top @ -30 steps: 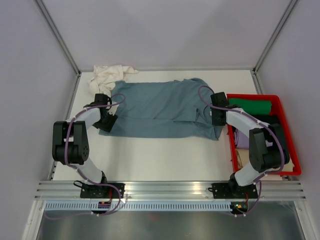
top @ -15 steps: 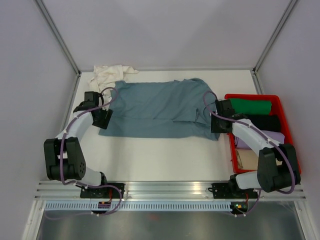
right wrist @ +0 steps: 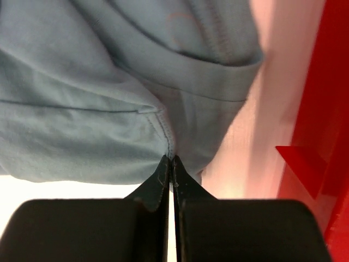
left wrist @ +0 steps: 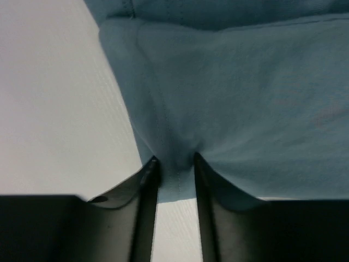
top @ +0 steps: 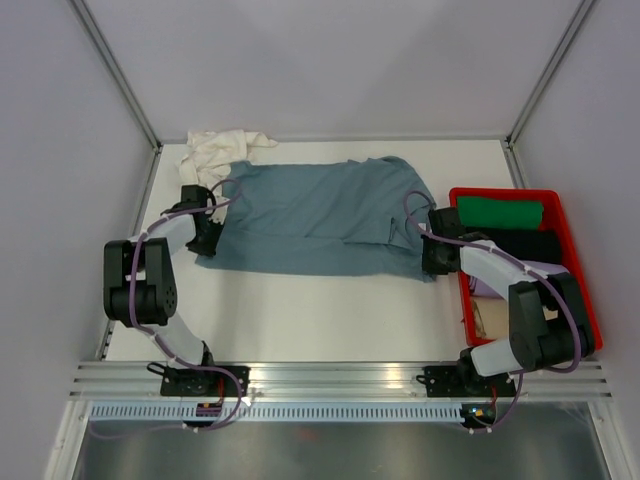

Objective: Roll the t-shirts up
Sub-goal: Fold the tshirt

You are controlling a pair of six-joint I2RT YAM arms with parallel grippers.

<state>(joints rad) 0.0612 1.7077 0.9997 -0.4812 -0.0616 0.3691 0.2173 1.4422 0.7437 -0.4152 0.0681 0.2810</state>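
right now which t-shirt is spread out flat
The blue-grey t-shirt, mid-table. The cream-white t-shirt lies crumpled at the far left corner.

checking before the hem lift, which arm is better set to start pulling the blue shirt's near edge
Right, probably: the right gripper is pinched shut on the blue t-shirt at its hem; the left gripper only straddles a fold, jaws apart.

Left jaws slightly apart, right jaws pinched.
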